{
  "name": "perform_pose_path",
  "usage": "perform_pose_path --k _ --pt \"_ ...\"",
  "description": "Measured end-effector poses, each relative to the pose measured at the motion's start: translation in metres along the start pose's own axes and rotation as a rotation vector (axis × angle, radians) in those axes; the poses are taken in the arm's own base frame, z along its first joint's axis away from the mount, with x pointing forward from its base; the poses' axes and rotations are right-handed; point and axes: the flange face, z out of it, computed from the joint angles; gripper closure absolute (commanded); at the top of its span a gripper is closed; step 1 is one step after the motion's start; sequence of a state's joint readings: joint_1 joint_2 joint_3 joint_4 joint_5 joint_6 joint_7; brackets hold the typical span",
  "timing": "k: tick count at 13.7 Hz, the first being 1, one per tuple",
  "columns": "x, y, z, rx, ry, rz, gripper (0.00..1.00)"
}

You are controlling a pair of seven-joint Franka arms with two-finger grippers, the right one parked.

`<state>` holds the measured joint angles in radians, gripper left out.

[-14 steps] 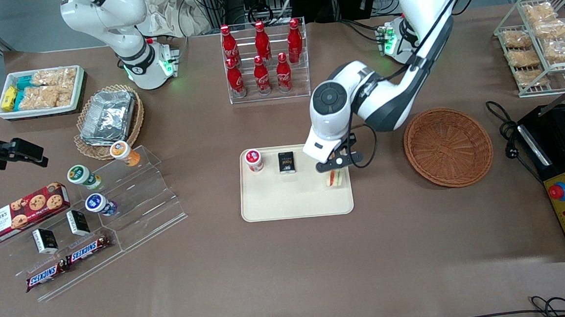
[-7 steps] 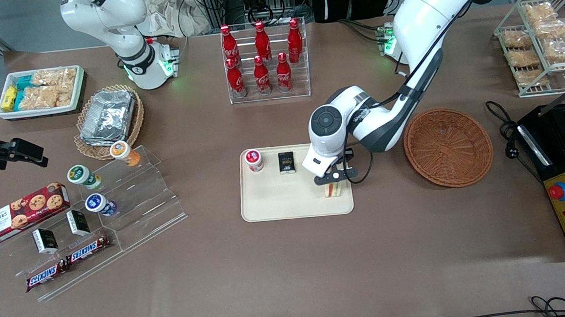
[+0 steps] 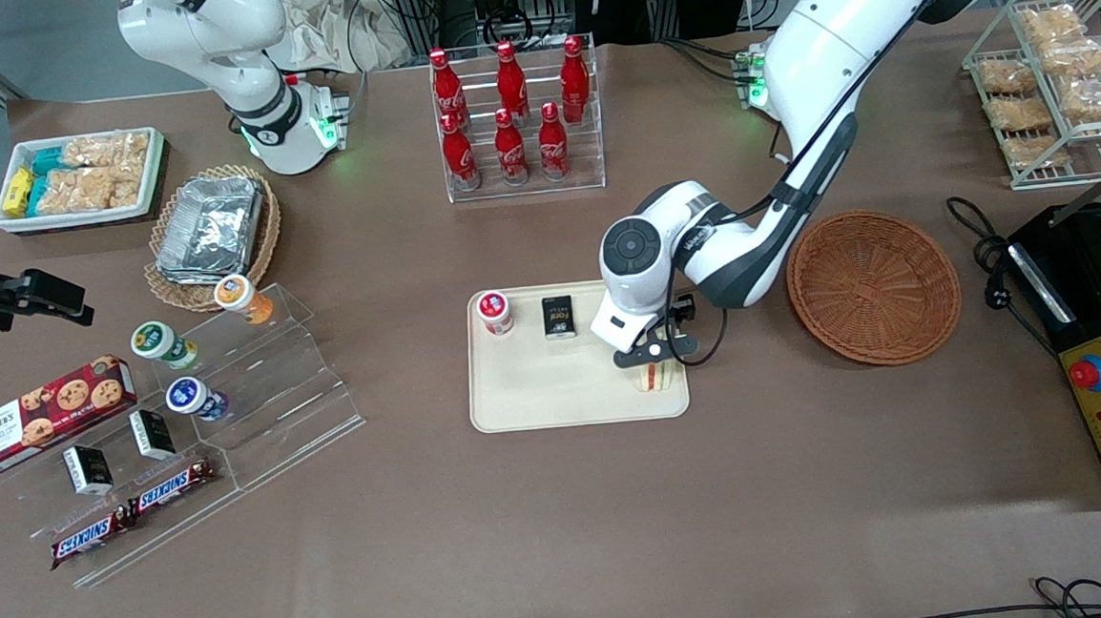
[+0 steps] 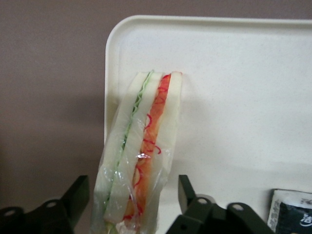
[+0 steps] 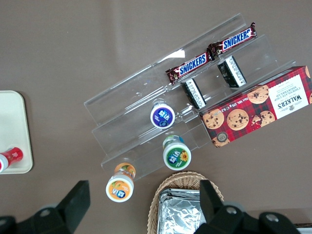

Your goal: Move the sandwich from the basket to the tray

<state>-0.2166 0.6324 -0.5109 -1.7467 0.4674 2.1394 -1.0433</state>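
front view is showing the left arm's black two-finger claw [image 3: 651, 358] hanging low over the flat cream-beige plastic tray [image 3: 556, 395], at the tray's corner nearest the camera on the working arm's end. the small triangular sandwich of pale white bread with orange-red and green filling [image 3: 656, 376] is sitting just under the claw, inside the tray's rim. the round reddish-brown woven wicker basket [image 3: 873, 286] is lying on the brown desk [image 3: 563, 518] beside the tray, toward the working arm's end, apart from it, with nothing showing inside.

left wrist view is showing the sandwich [image 4: 140, 156] wrapped in clear film (its layered edge is facing the camera) standing on edge between the two black fingers [image 4: 75, 197]. the fingers are spread, with a gap showing on each side of the bread, so they are not pinching it. the sandwich is sitting close to the tray's rounded corner [image 4: 113, 36].

also on the tray are a small red-lidded cup [image 3: 494, 311] and a small black packet [image 3: 559, 316], both farther from the camera than the sandwich.
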Motion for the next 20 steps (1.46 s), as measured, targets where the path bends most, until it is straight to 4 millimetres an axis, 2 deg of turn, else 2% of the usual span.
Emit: perform_pose_path --k 2,4,6,8,10,12,15,16,18,19,20 --pt "0.009 0.001 -0.014 -0.018 0.021 -0.02 0.0" --pt "0.021 -0.001 -0.044 -0.036 0.048 -0.05 0.0" --pt "0.032 -0.011 -0.089 -0.043 0.059 -0.1 0.0" --pt "0.044 -0.04 -0.154 -0.063 0.057 -0.185 0.0" --pt "0.055 -0.091 -0.23 -0.094 0.07 -0.269 0.0" --pt "0.054 -0.151 -0.296 -0.129 0.076 -0.299 0.0" --pt "0.036 -0.27 -0.367 -0.136 0.052 -0.177 0.0" --pt "0.028 -0.311 -0.382 -0.13 0.053 -0.112 0.0" --pt "0.018 -0.379 -0.394 -0.123 0.051 0.03 0.0" --pt "0.017 -0.404 -0.393 -0.125 0.046 0.093 0.0" --pt "0.019 -0.418 -0.392 -0.127 0.047 0.141 0.0"
